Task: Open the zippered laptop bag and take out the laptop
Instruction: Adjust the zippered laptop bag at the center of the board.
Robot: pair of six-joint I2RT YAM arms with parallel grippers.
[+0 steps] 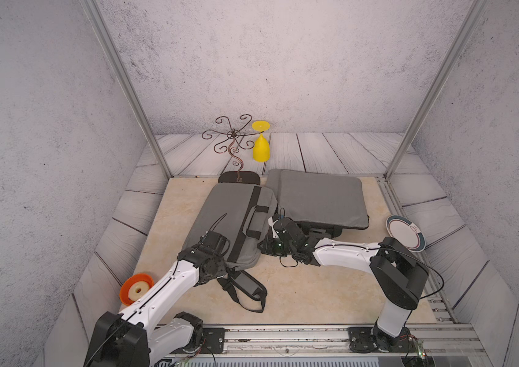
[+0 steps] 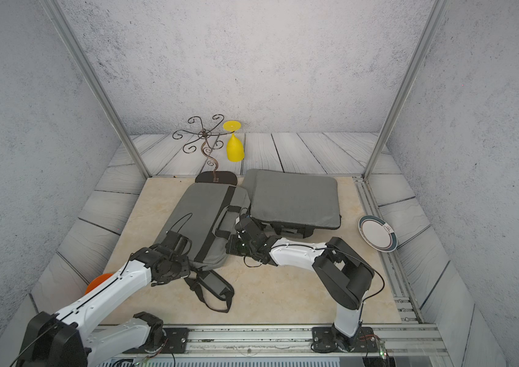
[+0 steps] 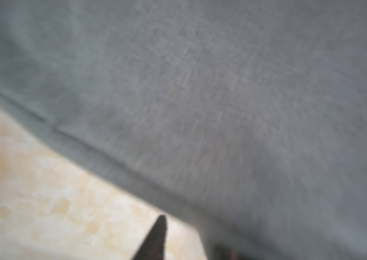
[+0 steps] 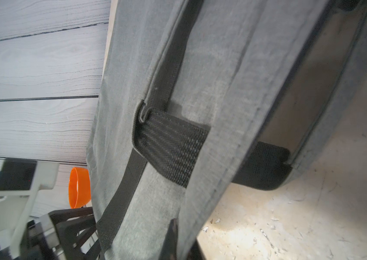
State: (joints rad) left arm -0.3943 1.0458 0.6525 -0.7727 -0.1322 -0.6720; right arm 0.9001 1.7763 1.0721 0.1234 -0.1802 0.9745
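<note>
The grey laptop bag (image 1: 229, 219) lies flat on the tabletop (image 1: 299, 286), between the two tools. Its black shoulder strap (image 1: 245, 287) trails off the near end.

The right tool (image 4: 181, 243) is pinched tight on a grey fold along the bag's handle side, with black webbing (image 4: 173, 146) just ahead of its tips. The left tool (image 1: 212, 244) is down on the bag's opposite near corner. Its wrist view is blurred and only one fingertip (image 3: 159, 234) shows clearly, but it stands partly open.

Just beyond the right tool, a grey padded sleeve (image 1: 321, 197) touches the bag. Well beyond both tools are a wire stand (image 1: 234, 139) and an inverted yellow goblet (image 1: 261, 149). A plate (image 1: 406, 233) leans outboard of the right tool. An orange bowl (image 1: 135, 287) sits outboard of the left tool.
</note>
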